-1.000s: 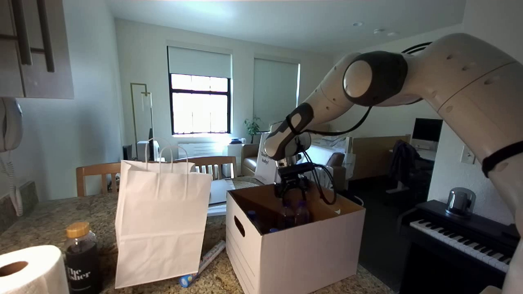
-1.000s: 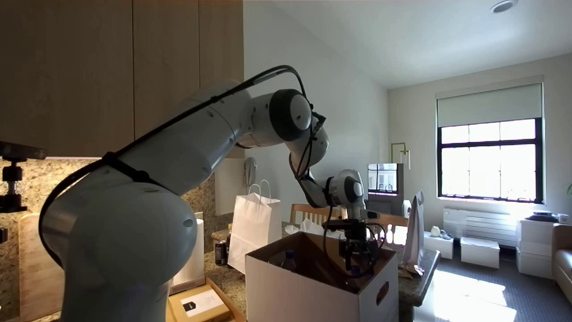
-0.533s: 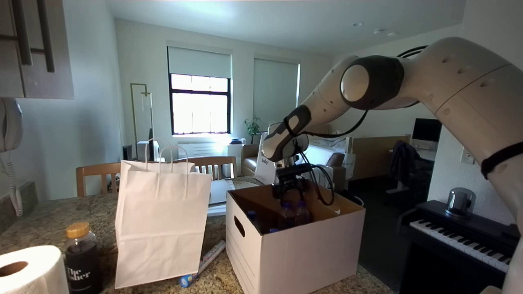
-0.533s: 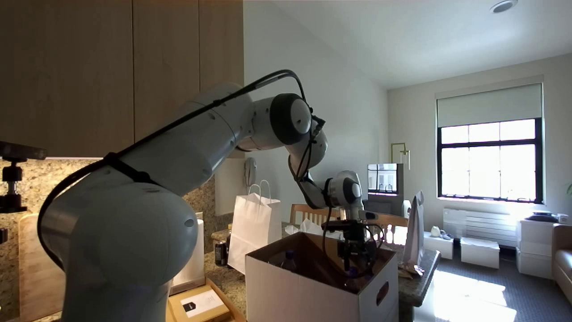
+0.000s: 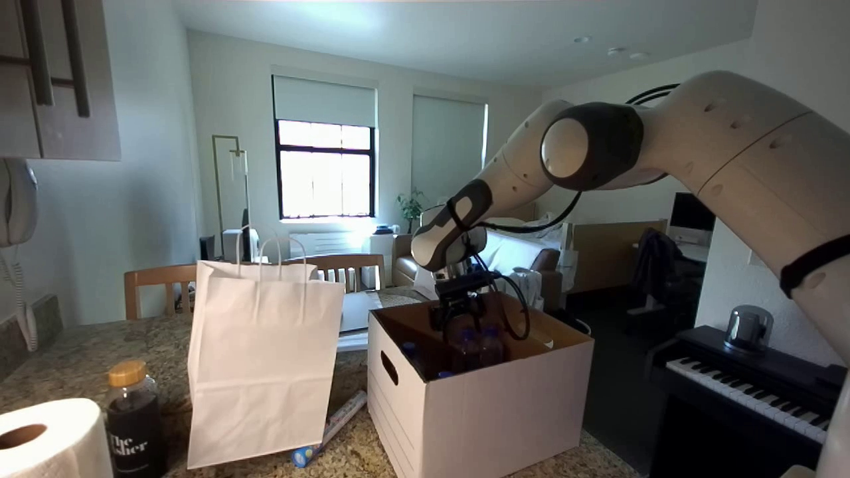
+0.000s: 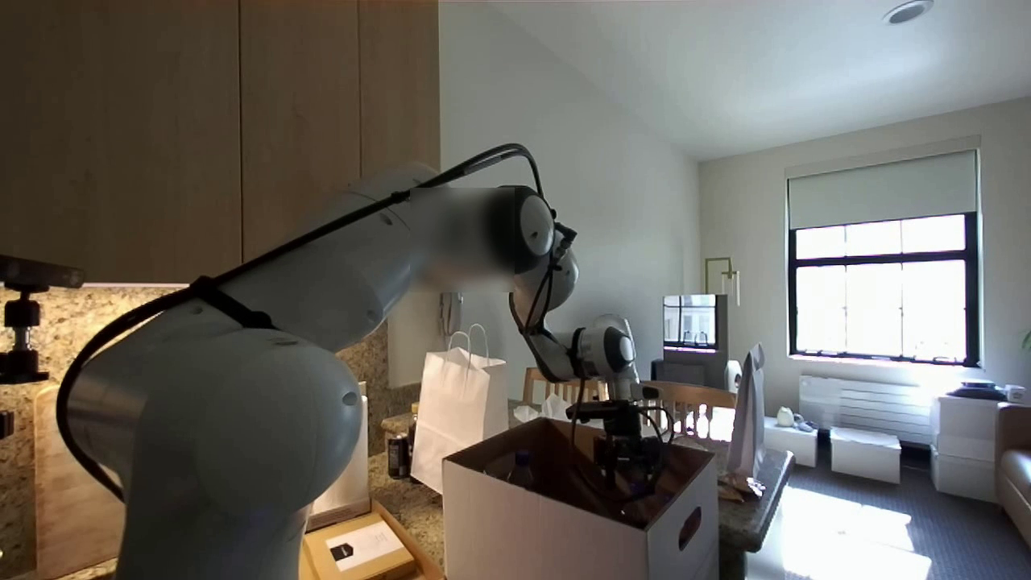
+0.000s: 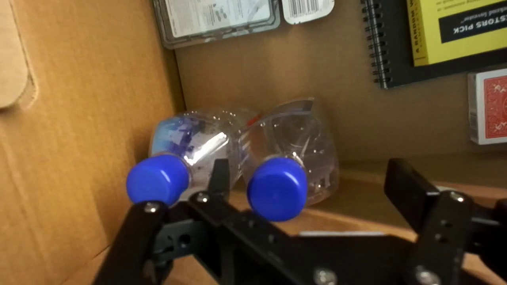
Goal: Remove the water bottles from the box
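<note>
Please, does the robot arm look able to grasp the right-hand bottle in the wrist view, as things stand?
Probably yes: the pincer is open, the cap of the right-hand bottle appears between the fingers, and nothing covers it from above. The neighbouring bottle, close beside, may crowd one finger.

bottles point(image 7: 295, 144): clear, blue caps point(image 7: 277, 190) | box point(image 5: 505, 405): white, brown inside | pincer point(image 7: 311, 182): black

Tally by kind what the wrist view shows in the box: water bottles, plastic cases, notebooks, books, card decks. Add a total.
Water bottles: 2
Clear plastic case: 1
Spiral notebook: 1
Yellow book: 1
Red card deck: 1
Total: 6
</note>
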You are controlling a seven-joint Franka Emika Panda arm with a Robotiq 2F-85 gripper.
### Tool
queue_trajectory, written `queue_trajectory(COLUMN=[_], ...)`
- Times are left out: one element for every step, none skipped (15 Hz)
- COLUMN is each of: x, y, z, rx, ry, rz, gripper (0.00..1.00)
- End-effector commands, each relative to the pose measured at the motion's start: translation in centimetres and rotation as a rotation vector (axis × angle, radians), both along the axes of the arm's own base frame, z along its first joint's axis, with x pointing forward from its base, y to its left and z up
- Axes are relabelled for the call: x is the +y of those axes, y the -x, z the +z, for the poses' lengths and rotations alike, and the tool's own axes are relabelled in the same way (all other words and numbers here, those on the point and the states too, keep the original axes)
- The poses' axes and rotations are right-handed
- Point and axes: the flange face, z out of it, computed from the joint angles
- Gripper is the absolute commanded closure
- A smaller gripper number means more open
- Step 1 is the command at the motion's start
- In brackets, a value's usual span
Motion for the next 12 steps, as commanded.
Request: queue_trajectory(x=[-1.8, -1.9, -2.0, -2.0, -2.0, -2.1, -2.1, -2.1, -2.2, -2.1, -2.0, -2.0], y=[-2.0, -2.2, -2.3, -2.2, -2.1, -2.0, -2.0, -2.1, -2.3, -2.6, -2.8, -3.1], z=[-0.3, -0.3, 0.0, 0.4, 0.7, 0.9, 0.9, 1.1, 1.4, 1.8, 2.1, 2.1], rx=[-0.003, 0.001, 0.004, 0.017, 0.034, 0.049, 0.055, 0.062, 0.05, 0.039, 0.025, 0.017], ry=[-0.004, -0.015, -0.031, -0.056, -0.08, -0.107, -0.124, -0.143, -0.163, -0.182, -0.198, -0.214], rz=[-0.025, -0.026, -0.024, -0.022, -0.019, -0.018, -0.026, -0.042, -0.065, -0.088, -0.106, -0.127], gripper=[0.0, 0.0, 0.0, 0.25, 0.27, 0.33, 0.42, 0.47, 0.55, 0.61, 0.68, 0.74])
